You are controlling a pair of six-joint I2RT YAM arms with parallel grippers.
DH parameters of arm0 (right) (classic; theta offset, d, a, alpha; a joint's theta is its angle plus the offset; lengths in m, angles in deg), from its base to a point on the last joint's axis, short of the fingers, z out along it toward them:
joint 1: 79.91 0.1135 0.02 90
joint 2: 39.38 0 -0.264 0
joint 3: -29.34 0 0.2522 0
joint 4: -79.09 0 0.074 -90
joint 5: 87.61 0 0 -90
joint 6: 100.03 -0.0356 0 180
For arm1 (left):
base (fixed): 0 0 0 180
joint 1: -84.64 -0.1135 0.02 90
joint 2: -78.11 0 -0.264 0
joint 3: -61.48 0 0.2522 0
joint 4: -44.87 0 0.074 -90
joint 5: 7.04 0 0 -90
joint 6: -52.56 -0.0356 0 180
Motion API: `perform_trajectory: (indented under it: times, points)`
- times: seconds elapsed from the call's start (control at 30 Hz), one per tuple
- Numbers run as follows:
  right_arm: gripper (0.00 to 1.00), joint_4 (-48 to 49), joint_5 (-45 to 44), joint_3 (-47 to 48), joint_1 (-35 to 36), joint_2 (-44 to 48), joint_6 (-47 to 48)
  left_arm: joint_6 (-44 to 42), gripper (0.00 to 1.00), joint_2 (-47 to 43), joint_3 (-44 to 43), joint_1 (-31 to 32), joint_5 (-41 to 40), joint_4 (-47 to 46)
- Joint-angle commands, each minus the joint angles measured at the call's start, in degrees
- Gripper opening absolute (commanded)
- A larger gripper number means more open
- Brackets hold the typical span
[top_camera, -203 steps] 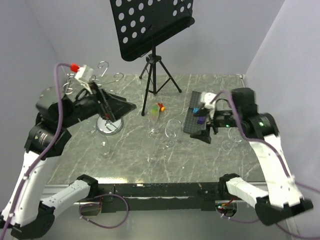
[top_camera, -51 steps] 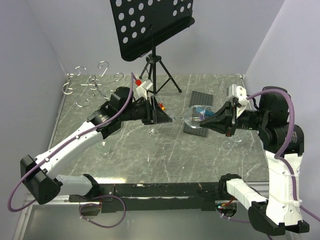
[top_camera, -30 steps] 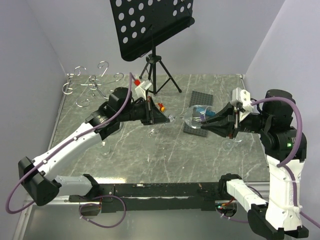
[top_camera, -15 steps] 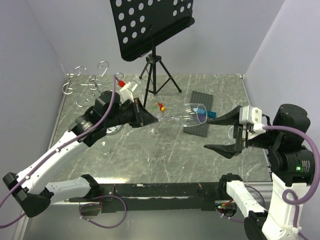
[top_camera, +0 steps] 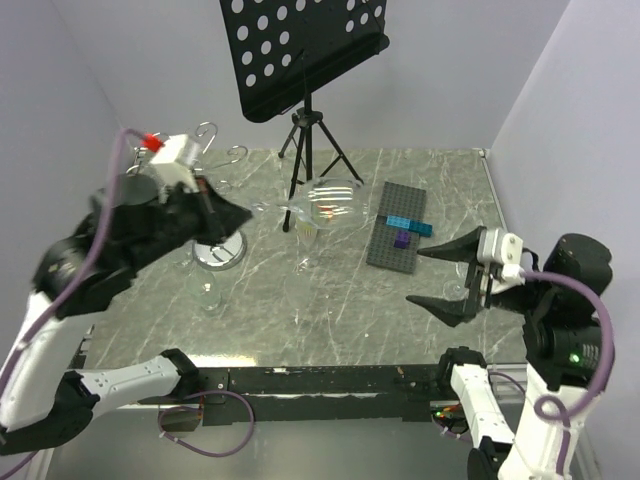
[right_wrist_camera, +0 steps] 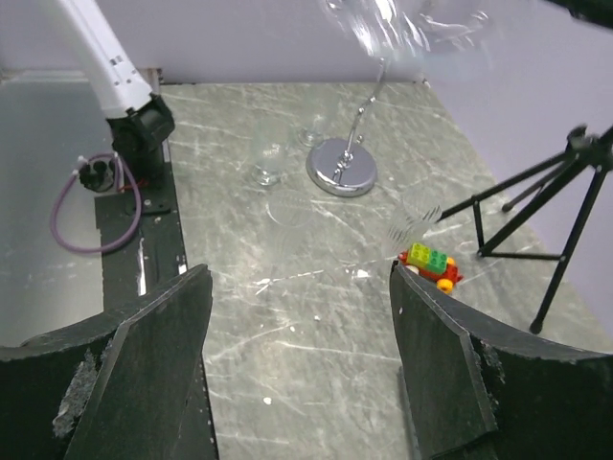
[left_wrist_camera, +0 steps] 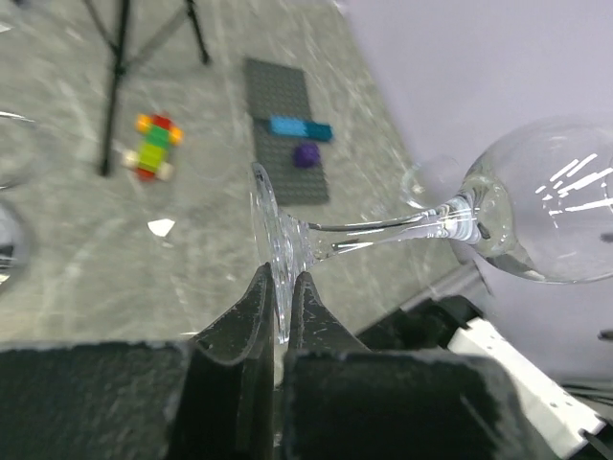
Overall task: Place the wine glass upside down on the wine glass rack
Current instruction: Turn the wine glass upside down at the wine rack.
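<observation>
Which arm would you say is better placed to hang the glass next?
Left: the left gripper grips the wine glass by its foot near the wine glass rack; the right gripper is open and empty.

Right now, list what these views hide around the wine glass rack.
Wine glass rack post and several hooks: top external, behind the left arm.
Rack top, right wrist: blurred, cut by top edge.
Wine glass rim: left wrist, cut by right edge.
Loose clear glasses: top external, too faint to count.
</observation>
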Motion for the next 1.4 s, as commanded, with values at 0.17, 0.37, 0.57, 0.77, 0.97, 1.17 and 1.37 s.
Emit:
perform_trajectory:
  times: [0.17, 0.37, 0.57, 0.77, 0.97, 1.17, 1.37]
  points:
    - [0.81, 16.1, 0.4, -14.6, -2.2, 0.0, -5.3, -12.9, 0.01, -2.7, -11.9, 0.0, -18.2, 13.4]
    - [0.81, 22.9, 2.3, -23.0, -2.2, 0.1, -6.5, -19.4, 0.01, -5.2, -12.0, 0.1, -28.5, 15.3]
    - [0.81, 27.3, 5.0, -29.1, -2.2, -0.9, -6.5, -25.0, 0.01, -8.1, -10.5, 0.1, -34.6, 13.7]
    - [0.81, 31.9, 5.8, -35.6, -2.2, -1.1, -6.0, -27.7, 0.01, -9.8, -6.3, 0.0, -36.6, 9.7]
    - [0.81, 30.5, 6.0, -36.2, -2.1, -2.5, -3.4, -30.0, 0.01, -7.0, -6.4, 0.0, -36.3, 6.6]
    - [0.81, 31.0, 5.8, -38.2, -2.2, -1.2, -2.8, -32.8, 0.01, -3.2, -8.1, 0.2, -36.8, 4.8]
    - [0.81, 29.4, 6.3, -37.8, -2.2, -2.3, -1.2, -37.6, 0.01, 0.0, -8.1, 0.1, -40.9, 3.1]
